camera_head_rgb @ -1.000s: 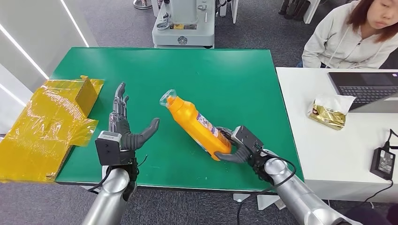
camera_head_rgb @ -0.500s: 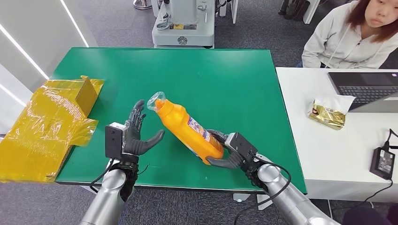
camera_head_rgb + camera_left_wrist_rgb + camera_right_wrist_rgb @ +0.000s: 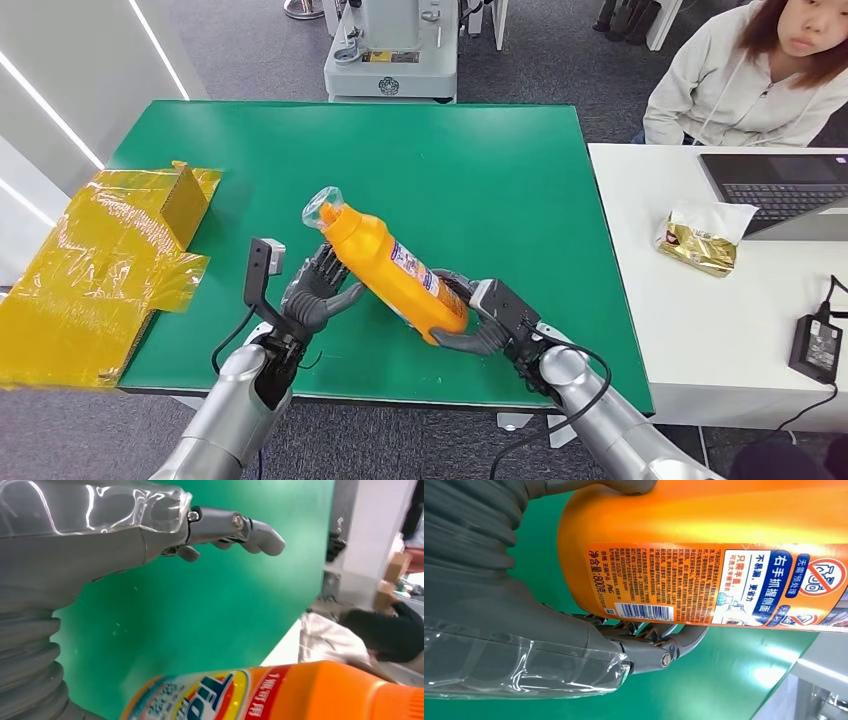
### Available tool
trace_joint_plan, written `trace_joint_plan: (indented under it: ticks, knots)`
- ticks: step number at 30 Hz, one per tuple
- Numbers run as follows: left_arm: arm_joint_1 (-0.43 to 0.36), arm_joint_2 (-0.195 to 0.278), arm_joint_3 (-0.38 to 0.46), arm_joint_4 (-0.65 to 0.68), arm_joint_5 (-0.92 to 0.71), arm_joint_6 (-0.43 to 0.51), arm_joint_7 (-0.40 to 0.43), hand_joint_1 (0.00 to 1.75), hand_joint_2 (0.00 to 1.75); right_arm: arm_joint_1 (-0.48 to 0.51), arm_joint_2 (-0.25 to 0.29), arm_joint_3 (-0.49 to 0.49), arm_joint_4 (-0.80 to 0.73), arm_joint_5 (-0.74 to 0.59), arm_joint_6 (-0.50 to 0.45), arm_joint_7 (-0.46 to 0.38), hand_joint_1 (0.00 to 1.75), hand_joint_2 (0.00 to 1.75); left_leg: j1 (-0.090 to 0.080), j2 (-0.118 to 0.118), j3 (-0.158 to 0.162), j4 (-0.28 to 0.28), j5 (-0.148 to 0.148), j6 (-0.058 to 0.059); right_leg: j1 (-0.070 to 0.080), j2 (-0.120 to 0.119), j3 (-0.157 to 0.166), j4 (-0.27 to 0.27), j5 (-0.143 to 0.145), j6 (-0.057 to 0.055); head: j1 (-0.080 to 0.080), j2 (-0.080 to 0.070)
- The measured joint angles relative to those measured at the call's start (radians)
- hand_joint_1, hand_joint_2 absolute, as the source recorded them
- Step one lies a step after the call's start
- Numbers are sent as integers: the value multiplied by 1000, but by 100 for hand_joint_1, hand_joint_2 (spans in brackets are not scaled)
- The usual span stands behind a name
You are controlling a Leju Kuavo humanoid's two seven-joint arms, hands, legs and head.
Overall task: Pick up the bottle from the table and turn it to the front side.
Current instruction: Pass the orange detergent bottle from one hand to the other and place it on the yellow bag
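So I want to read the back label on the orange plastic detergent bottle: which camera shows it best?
The right wrist view: the orange plastic detergent bottle shows its back label, barcode included, close up. The head view shows the whole bottle but its label small; the left wrist view catches part of the colourful front label.

The bottle (image 3: 392, 273) was up off the table (image 3: 500, 170), tilted, with its cap end (image 3: 322, 208) pointing away and to the left. The right hand (image 3: 485, 320) held its bottom end, fingers (image 3: 659, 630) under it and thumb over it. The left hand (image 3: 318, 293) was just left of the bottle's neck, fingers (image 3: 323, 266) right beside it. A wrapped box (image 3: 100, 262) lay far left of those fingers. A laptop (image 3: 780, 190) and a packet (image 3: 703, 240) sat on the side table (image 3: 720, 330), right of the right hand.
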Motion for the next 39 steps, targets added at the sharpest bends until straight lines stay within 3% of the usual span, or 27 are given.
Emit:
trace_joint_plan:
  ticks: [3, 8, 20, 26, 29, 39]
  knots:
    - [-19, 9, 1, 4, 15, 27, -6, 0, 175, 4, 0, -1, -1, 11, -15, -3, 175, 175, 0, 0, 0, 0, 0, 0, 0, 0, 0, 0, 0, 0, 0, 0]
    - [-66, 39, 14, 16, 8, 164, -42, 0, 175, 26, 0, -10, -16, 13, -38, -3, 175, 175, 0, 0, 0, 0, 0, 0, 0, 0, 0, 1, 0, 0, 0, 0]
    - [-53, 69, 25, 29, 75, 45, -9, 0, 175, 96, -15, -72, -128, 7, -42, 32, 175, 175, 0, 0, 0, 0, 0, 0, 0, 0, 0, 0, 0, 0, 0, 0]
    - [-40, 72, 25, 15, 42, 157, -23, 0, 175, 136, -30, -110, -199, -4, -55, 36, 175, 175, 0, 0, 0, 0, 0, 0, 0, 0, 0, 0, 0, 0, 0, 0]
    - [-28, 80, 25, -1, 42, 167, -28, 0, 175, 153, -43, -130, -234, -6, -63, 39, 175, 175, 0, 0, 0, 0, 0, 0, 0, 0, 0, 0, 0, 0, 0, 0]
    - [93, 101, 25, -261, 39, 74, 33, 0, 175, 188, -75, -275, -286, 33, -83, 32, 175, 175, 0, 0, -1, 0, 0, 0, 0, 0, -1, 0, 0, 0, 0, 0]
